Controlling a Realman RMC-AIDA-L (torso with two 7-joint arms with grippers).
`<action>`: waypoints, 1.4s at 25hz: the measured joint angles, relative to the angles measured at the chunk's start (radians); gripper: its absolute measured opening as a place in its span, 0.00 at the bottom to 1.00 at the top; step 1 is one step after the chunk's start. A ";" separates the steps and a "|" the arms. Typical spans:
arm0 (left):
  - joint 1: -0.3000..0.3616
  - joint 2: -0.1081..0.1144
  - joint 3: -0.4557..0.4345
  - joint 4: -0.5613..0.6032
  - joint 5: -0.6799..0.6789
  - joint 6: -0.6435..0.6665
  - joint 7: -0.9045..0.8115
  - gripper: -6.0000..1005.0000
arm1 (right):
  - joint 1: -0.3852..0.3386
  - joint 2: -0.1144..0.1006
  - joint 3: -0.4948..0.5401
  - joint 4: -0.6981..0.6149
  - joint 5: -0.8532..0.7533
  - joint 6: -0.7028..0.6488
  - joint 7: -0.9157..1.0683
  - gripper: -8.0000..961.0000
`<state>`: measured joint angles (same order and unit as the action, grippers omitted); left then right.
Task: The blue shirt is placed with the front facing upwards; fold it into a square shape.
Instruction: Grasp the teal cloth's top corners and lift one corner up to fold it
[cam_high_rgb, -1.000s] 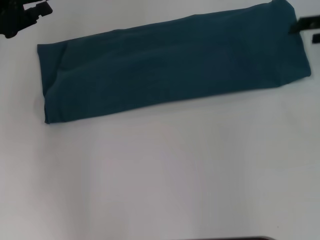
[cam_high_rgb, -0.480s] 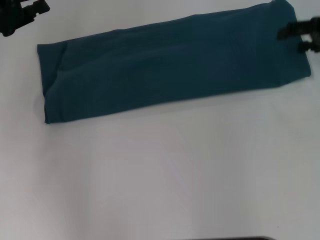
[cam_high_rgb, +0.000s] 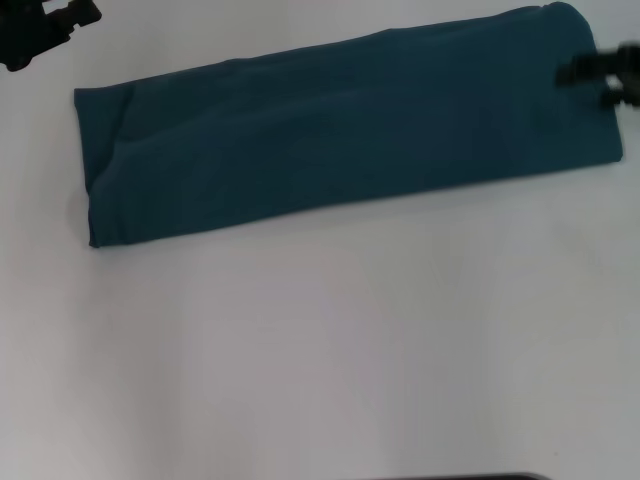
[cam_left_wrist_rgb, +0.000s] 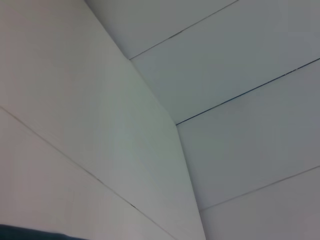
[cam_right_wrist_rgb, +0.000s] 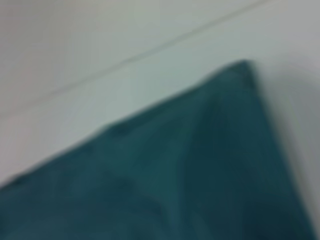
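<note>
The blue shirt (cam_high_rgb: 340, 135) lies on the white table as a long, narrow folded strip, slanting up toward the right, with no lettering showing. My right gripper (cam_high_rgb: 597, 80) hovers over the strip's right end near its far corner, its two dark fingers apart with nothing between them. That corner of the shirt (cam_right_wrist_rgb: 200, 165) fills the right wrist view. My left gripper (cam_high_rgb: 45, 25) sits off the cloth, beyond the strip's far left corner. A thin sliver of the shirt (cam_left_wrist_rgb: 25, 234) shows in the left wrist view.
The white table (cam_high_rgb: 320, 350) spreads wide in front of the shirt. A dark edge (cam_high_rgb: 460, 477) shows at the bottom of the head view. White wall panels (cam_left_wrist_rgb: 225, 75) with thin seams fill the left wrist view.
My right gripper has come in from the right edge and now reaches over the shirt's right end. The left gripper has stayed put, but the shirt's right end has shifted a little.
</note>
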<state>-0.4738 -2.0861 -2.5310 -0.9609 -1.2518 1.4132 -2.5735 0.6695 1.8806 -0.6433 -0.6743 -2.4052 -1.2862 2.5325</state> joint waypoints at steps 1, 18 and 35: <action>0.000 0.000 0.000 -0.001 0.000 0.001 -0.001 0.43 | -0.003 -0.003 0.004 -0.039 0.027 -0.043 0.001 0.97; 0.011 0.116 0.014 0.116 0.034 0.108 -0.013 0.44 | -0.278 0.114 0.140 -0.206 0.521 -0.529 -0.656 0.97; -0.089 0.081 0.040 0.273 0.276 -0.027 -0.164 0.44 | -0.338 0.095 0.176 -0.076 0.445 -0.487 -0.738 0.97</action>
<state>-0.5624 -2.0054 -2.4906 -0.6883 -0.9761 1.3863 -2.7380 0.3312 1.9758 -0.4676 -0.7507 -1.9600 -1.7736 1.7941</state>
